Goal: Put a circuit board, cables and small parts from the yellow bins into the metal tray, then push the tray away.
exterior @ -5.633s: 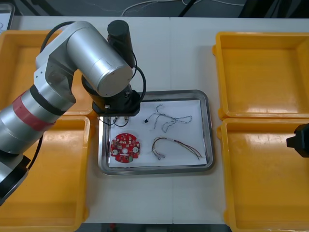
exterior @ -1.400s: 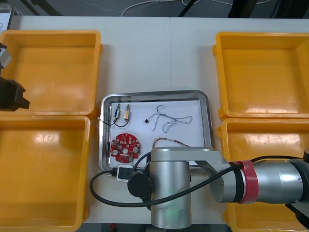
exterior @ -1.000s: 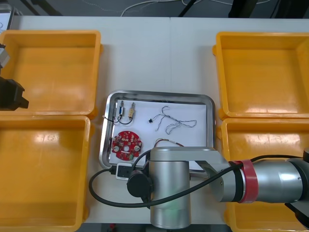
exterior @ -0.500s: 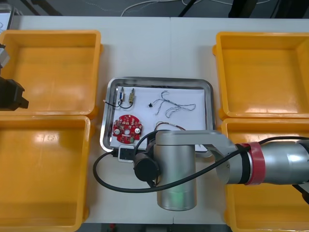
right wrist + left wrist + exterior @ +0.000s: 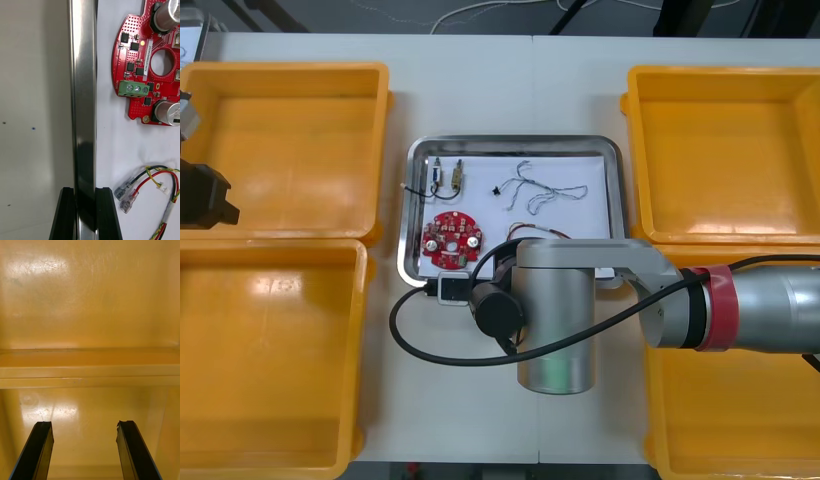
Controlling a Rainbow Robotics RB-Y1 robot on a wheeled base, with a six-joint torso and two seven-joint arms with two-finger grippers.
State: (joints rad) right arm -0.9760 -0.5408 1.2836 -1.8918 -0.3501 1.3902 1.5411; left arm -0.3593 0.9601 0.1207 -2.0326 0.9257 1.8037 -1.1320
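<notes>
Noted right claw (image 5: 85,197) clamped on near rim of metal tray (image 5: 612,190), red circuit board (image 5: 150,63) lying inside; logged left claw (image 5: 85,431) spread apart above yellow bins (image 5: 90,367)

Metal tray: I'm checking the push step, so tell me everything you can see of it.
The metal tray is a shiny rectangular pan with rounded corners, a raised rim and a white inside. It lies flat on the light table between the yellow bins. Inside it lie a round red circuit board, cables and small metal parts. The right gripper is shut on its near rim, one black finger on each side of the rim.
</notes>
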